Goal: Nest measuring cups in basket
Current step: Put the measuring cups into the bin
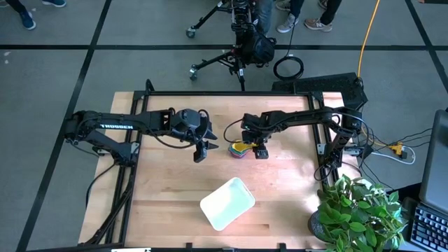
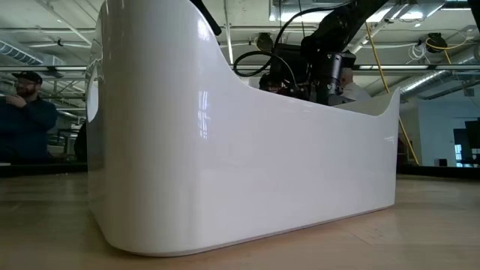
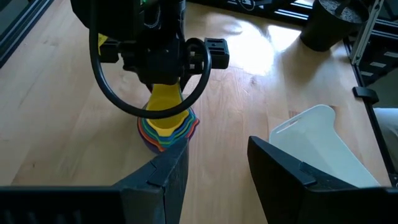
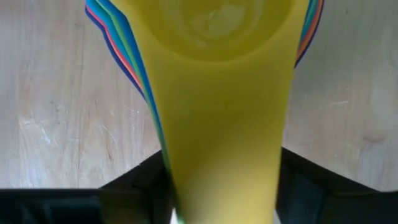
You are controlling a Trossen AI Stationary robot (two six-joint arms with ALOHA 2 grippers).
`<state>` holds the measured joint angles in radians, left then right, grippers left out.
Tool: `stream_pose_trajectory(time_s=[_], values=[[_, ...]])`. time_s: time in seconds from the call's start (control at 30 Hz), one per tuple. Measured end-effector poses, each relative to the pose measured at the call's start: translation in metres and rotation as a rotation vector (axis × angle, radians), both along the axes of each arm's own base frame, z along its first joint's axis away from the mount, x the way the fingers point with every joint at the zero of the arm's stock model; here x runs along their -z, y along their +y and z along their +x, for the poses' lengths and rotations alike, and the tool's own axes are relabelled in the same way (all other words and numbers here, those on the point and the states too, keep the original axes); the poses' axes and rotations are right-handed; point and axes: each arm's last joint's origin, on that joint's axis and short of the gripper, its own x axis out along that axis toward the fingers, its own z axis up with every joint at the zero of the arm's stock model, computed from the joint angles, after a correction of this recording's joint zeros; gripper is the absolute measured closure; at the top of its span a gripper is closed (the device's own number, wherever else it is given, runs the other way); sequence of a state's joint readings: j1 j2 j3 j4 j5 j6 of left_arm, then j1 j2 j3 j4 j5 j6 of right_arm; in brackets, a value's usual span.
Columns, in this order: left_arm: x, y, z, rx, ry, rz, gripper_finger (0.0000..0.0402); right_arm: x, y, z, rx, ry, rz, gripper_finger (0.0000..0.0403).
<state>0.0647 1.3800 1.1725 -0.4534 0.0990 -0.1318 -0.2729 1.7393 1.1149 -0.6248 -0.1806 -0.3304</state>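
Observation:
A nested stack of measuring cups (image 1: 240,149) (image 3: 166,134) stands on the table's middle, with blue, red, orange and green rims showing. The yellow cup (image 3: 166,115) (image 4: 217,25) lies on top. My right gripper (image 1: 260,152) (image 4: 224,186) is over the stack's right side, closing on the yellow cup. My left gripper (image 1: 203,150) (image 3: 217,158) hovers open just left of the stack and touches nothing. The white basket (image 1: 227,203) (image 3: 323,146) (image 2: 247,150) sits empty nearer the table's front edge. My right gripper has the yellow cup's flat handle (image 4: 224,124) between its two fingers (image 4: 130,180), which lie along the handle. It comes slanting down from above and the right. The cup's bowl (image 3: 165,121) rests in the stack, and its handle tilts up into the gripper.
A potted plant (image 1: 353,210) stands at the table's near right corner, and its dark pot (image 3: 329,25) shows in the left wrist view. Bare wood lies around the stack and the basket. A person (image 2: 26,112) stands beyond the table, and a wheeled tripod (image 1: 238,56) is past the far edge.

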Motion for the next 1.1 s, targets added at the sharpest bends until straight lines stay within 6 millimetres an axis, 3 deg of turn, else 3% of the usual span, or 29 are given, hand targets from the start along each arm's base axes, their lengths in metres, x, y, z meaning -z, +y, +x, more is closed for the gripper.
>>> stream_pose_trajectory(time_s=[0.33,1.1], values=[[0.000,0.000,0.000,0.000,0.000,0.001,0.0234,0.000,0.001,0.000,-0.024,-0.003,-0.005,0.0278],[0.002,0.000,-0.001,-0.004,0.021,-0.001,0.0234,-0.007,0.013,0.001,-0.073,-0.015,-0.066,0.0278]])
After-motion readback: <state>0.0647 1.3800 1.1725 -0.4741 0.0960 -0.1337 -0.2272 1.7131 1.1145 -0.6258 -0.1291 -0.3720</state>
